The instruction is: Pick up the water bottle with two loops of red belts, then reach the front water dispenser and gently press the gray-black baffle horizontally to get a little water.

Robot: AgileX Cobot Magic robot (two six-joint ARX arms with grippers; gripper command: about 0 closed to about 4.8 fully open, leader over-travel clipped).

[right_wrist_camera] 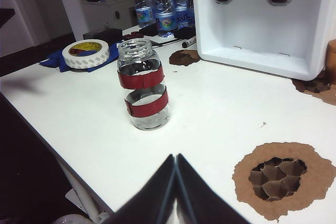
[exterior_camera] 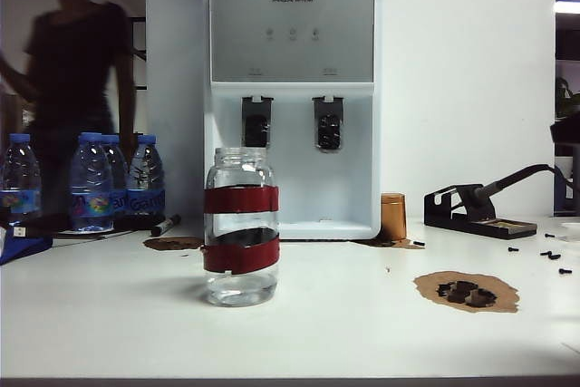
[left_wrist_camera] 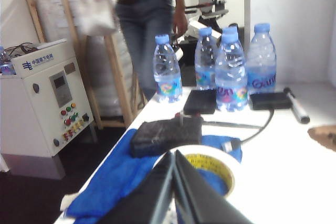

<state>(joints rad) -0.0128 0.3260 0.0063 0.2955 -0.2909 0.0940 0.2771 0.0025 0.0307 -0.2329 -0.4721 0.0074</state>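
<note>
**A:** Exterior view first. Where is the water bottle (exterior_camera: 240,226)?

**B:** Upright on the white table (exterior_camera: 362,314), alone, directly in front of the water dispenser (exterior_camera: 292,97) but well apart from it. Its 2 red bands show clearly. From the bottle, the gray-black baffle (exterior_camera: 256,122) sits at 12 o'clock, with the matching paddle (exterior_camera: 328,123) at about 1 o'clock. Neither arm shows in this view.

**A:** Left wrist view?

**B:** The left gripper (left_wrist_camera: 174,182) has its fingers nearly together, off near the table's left end above a tape roll (left_wrist_camera: 207,169) on a blue cloth (left_wrist_camera: 121,177). The bottle isn't visible there.

**A:** Right wrist view?

**B:** The right gripper (right_wrist_camera: 176,182) has its jaws together and empty, near the table's front edge, with the water bottle (right_wrist_camera: 143,84) ahead at roughly 11 o'clock and well apart.

**A:** So how should the pick-up go?

**B:** I'd say the grasp hasn't started. Part the jaws wide first, come in level, and clamp between the 2 bands, so the glass stays upright. It's open-mouthed, so avoid tilting.
</note>
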